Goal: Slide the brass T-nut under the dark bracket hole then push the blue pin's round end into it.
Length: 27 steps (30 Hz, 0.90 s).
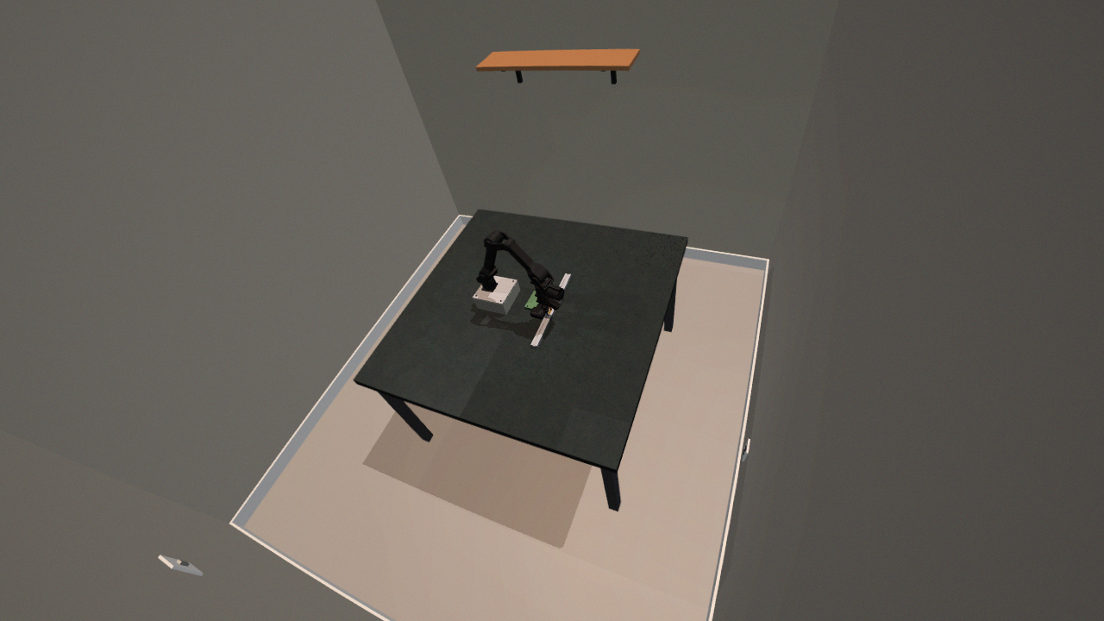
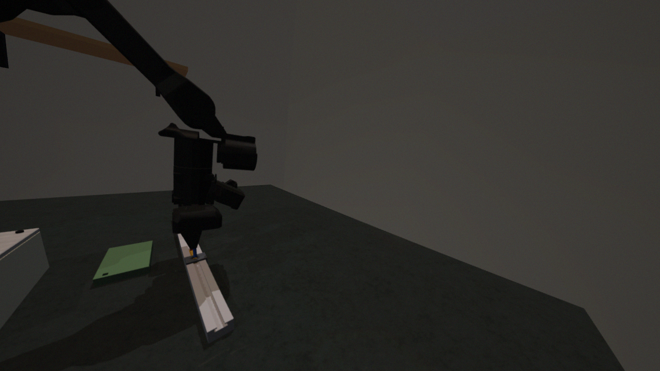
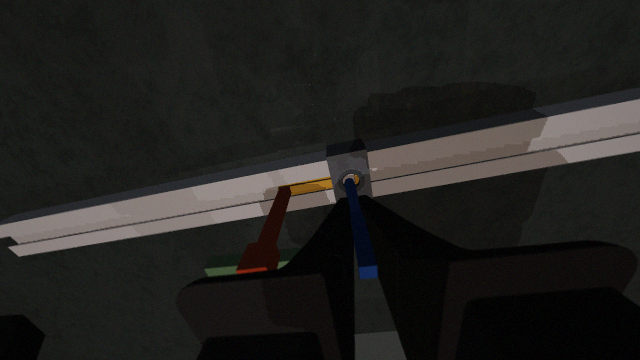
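Evidently the gripper (image 1: 548, 310) (image 2: 194, 248) (image 3: 353, 204) is closed on the blue pin (image 2: 195, 252) (image 3: 361, 230), which stands roughly upright with its lower end at the hole of the dark bracket (image 2: 188, 260) (image 3: 338, 162); how deep it has entered, I cannot tell. The pin looks slim, stiff and probably light; its smooth sides might slip or twist under a push, so a hold on the shank, square to the bracket, should serve best. Just beside the bracket, in the slot of the aluminum rail (image 1: 538, 334) (image 2: 198, 281) (image 3: 450, 150), lies the brass T-nut (image 3: 312, 186), reaching under the bracket. Its orange handle (image 3: 272, 222) rises from the end outside the bracket and calls for clearance from the fingers. Farther from the bracket, off the rail, sits the green tray (image 1: 530, 300) (image 2: 124, 258) (image 3: 220, 272).
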Tool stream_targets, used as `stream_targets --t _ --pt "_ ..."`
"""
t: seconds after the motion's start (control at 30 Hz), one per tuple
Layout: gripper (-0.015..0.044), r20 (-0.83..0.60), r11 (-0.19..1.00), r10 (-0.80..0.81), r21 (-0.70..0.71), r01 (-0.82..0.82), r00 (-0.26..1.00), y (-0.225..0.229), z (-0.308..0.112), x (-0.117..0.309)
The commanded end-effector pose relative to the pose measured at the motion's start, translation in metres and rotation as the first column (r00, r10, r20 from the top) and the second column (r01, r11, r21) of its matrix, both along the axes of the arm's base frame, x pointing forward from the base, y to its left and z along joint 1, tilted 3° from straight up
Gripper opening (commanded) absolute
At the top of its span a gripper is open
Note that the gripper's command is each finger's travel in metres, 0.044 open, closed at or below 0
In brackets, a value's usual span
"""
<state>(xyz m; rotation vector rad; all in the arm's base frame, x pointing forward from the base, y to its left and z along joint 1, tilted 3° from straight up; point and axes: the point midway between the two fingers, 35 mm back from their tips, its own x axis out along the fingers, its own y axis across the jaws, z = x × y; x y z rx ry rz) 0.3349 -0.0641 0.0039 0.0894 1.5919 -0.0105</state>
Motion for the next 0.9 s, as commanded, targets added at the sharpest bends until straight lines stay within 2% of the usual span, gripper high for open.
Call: stream_targets --t 0.0,0.87 --pt "-0.0150 -0.007 1.000 -0.004 -0.003 0.004 1.000 0.0001 -0.0037 -0.0032" --pt "-0.0150 -0.004 1.000 0.001 -0.002 -0.001 1.000 0.0007 -0.0102 -0.0031"
